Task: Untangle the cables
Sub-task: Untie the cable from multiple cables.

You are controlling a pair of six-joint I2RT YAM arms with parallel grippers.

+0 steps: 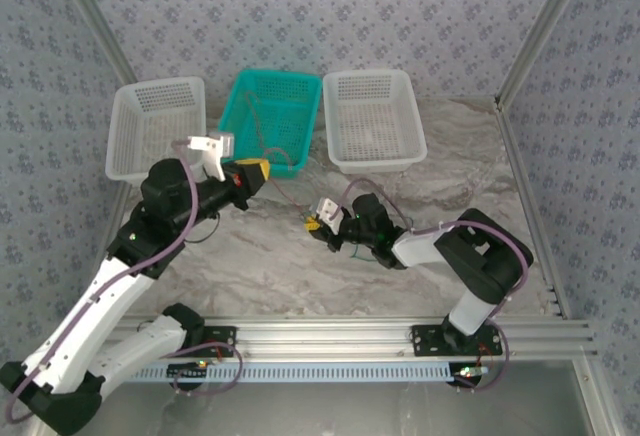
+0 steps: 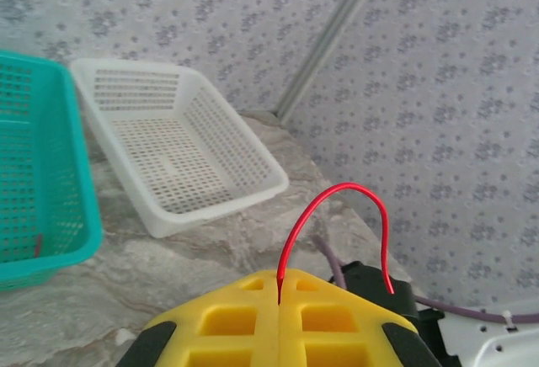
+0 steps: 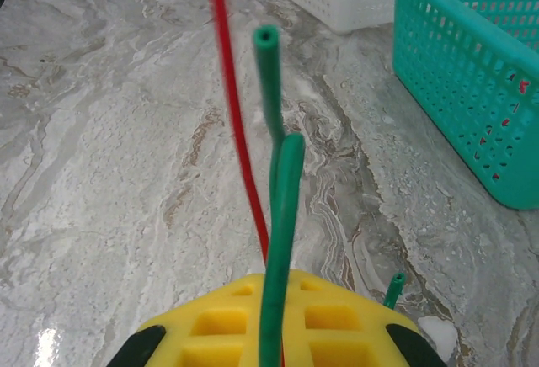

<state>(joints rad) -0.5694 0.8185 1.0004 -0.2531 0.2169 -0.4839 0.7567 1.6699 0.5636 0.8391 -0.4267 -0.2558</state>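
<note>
Over the middle of the worktop (image 1: 250, 256), the right tool (image 3: 271, 300) pinches the green cable (image 3: 283, 178) and red cable (image 3: 239, 131) together, the red running left to the left tool (image 2: 279, 295), pressed shut on it.

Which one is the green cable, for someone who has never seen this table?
Start at the teal plastic mesh basket, then find the right gripper near it. The thick green cable rises between its shut yellow fingers, far fatter than the thin red wire beside it.
</note>
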